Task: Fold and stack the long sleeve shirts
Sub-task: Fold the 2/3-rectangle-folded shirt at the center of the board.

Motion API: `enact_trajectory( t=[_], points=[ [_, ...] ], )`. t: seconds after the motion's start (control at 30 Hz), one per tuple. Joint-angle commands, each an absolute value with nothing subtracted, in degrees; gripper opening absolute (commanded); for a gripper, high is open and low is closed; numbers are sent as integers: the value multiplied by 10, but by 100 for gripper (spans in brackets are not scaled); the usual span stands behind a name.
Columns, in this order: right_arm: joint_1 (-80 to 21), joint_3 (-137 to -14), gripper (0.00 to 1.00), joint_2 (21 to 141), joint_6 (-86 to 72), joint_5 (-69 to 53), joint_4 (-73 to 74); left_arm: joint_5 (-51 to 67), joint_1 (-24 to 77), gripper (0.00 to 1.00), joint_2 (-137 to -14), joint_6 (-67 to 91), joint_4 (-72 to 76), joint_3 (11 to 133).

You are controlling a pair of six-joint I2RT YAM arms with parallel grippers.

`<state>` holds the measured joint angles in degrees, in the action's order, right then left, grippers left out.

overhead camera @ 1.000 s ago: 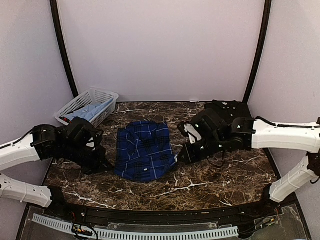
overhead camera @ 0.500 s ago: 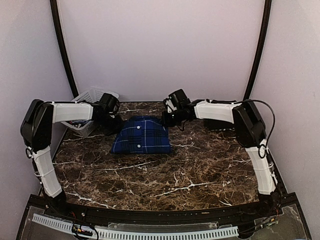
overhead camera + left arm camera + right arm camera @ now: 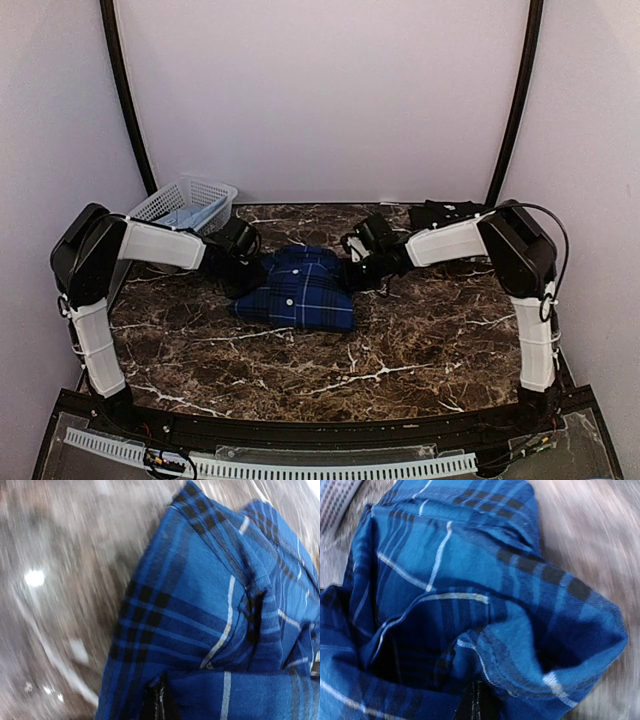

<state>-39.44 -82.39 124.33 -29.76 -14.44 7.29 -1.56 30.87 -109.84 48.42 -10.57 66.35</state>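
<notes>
Pinching blue plaid shirt (image 3: 297, 290) between fully closed left gripper (image 3: 243, 262) and right gripper (image 3: 362, 262); could skew the fold if pulled unevenly.

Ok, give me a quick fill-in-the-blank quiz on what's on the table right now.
The white lattice basket sits at the table's far ____ corner.
The black shirt lies on the far ____ side.
The left claw and right claw are both ____ on the plaid shirt.
Missing words: left, right, shut.
</notes>
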Motion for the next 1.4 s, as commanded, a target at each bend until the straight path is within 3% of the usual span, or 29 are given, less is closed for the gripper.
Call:
enact_trajectory(
  t=[0.0,0.13,0.37,0.77,0.97,1.23,1.37],
  points=[
    [-413,-679,0,1141,-313,-132,43,-7,394,0,-1011,573,-118,557],
    [-424,-601,0,1035,-319,-109,51,-39,463,0,-937,615,-144,522],
    [-430,-587,0,920,-321,-63,86,-94,475,0,-855,611,-203,541],
    [-436,-619,0,931,-293,-62,122,-110,467,0,-858,560,-229,592],
    [-494,-569,15,919,-302,-38,139,-76,453,0,-880,567,-232,549],
    [-590,-544,18,942,-341,-2,147,-48,452,0,-906,577,-223,506],
    [-592,-547,26,918,-349,51,170,-43,452,0,-912,578,-219,501]
  ],
)
